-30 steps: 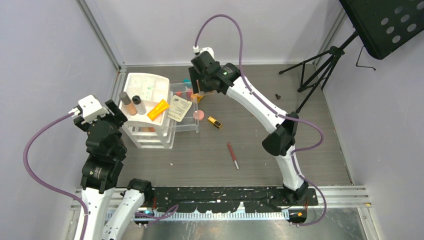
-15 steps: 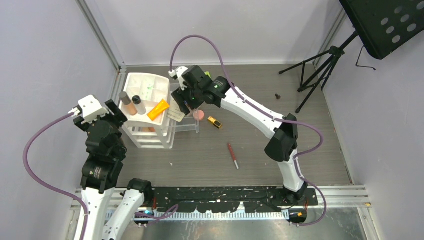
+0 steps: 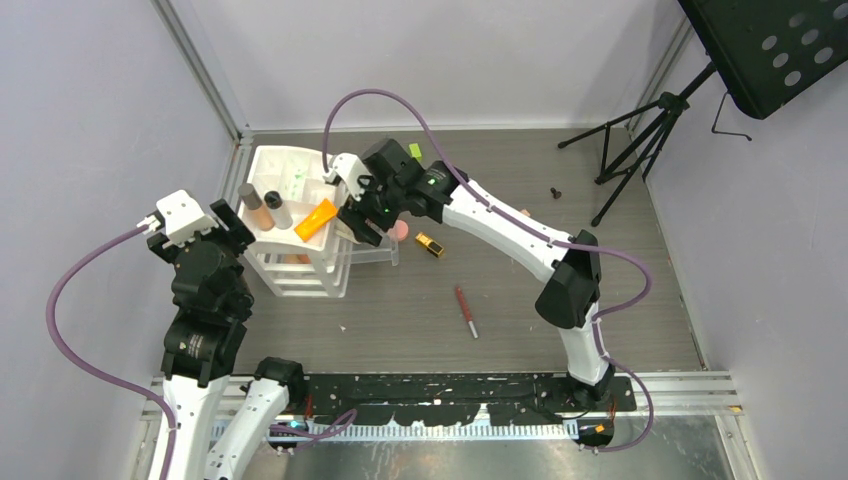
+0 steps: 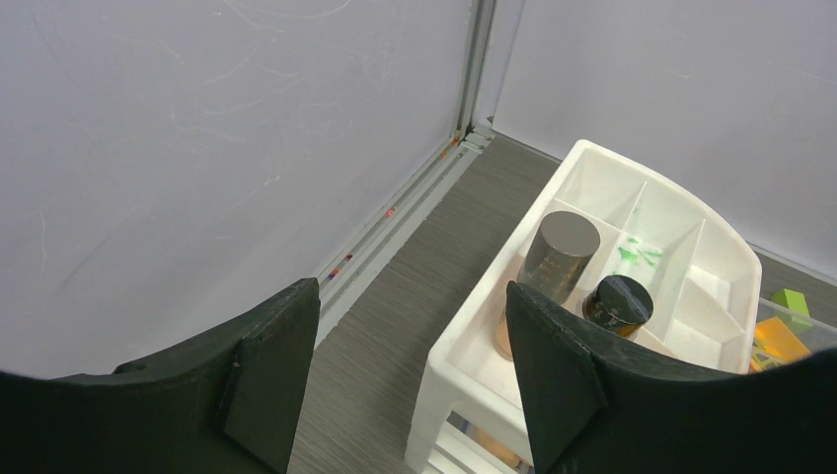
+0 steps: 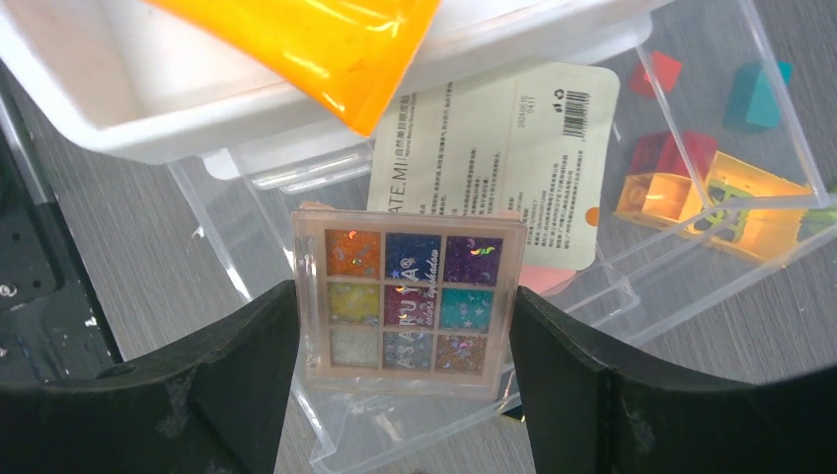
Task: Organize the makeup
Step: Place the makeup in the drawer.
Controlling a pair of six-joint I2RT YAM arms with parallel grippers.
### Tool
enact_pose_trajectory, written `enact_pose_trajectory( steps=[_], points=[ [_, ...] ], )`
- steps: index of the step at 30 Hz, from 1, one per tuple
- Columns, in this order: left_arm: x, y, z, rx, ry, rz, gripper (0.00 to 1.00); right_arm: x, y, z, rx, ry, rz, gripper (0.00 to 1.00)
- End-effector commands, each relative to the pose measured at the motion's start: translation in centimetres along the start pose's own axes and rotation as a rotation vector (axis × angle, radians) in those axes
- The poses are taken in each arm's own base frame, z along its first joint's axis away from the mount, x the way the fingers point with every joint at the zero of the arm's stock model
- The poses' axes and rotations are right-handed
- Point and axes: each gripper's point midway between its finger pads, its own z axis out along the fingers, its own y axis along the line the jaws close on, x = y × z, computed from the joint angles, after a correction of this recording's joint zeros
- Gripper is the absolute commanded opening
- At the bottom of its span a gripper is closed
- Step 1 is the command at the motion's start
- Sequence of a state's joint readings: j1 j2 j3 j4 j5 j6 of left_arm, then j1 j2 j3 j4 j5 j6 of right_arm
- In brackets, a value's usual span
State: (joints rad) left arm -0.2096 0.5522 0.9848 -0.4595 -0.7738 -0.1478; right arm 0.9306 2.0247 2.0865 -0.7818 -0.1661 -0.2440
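Eyeshadow palette covers the printed packet's lower left.

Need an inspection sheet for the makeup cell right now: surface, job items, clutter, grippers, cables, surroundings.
Surface: grey wood-grain table; no spills seen.
Job's things: orange tube, grey-capped bottle and black-capped jar in the white organizer. Eyeshadow palette held over the clear box. Gold-black lipstick and red pencil loose on the table.
Clutter: yellow-and-red brick and teal block on the table, seen through the clear box; green block on the table.
Grippers: left gripper open, empty, beside the organizer; right gripper shut on the palette.
Cables: left purple cable and right purple cable loop clear of the items.
Surroundings: tripod, black perforated panel, plain walls.
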Motion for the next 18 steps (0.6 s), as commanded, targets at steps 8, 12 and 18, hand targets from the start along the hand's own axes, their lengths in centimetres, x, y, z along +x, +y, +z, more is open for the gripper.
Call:
enact_pose_trajectory(
  steps=[8,12,18],
  points=[
    [-1.2,-0.2,0.1,0.005,-0.039,-0.031,0.71,-1.8,0.4,-1.6,-0.023,-0.066,-0.135,0.64],
    [-1.2,-0.3,0.1,0.005,-0.041,-0.032,0.72,-1.5,0.0,-1.4,-0.006,-0.053,-0.141,0.73],
    [-1.2,-0.3,0.1,0.008,-0.040,-0.032,0.72,-1.5,0.0,-1.2,-0.006,-0.051,-0.139,0.81]
  ],
)
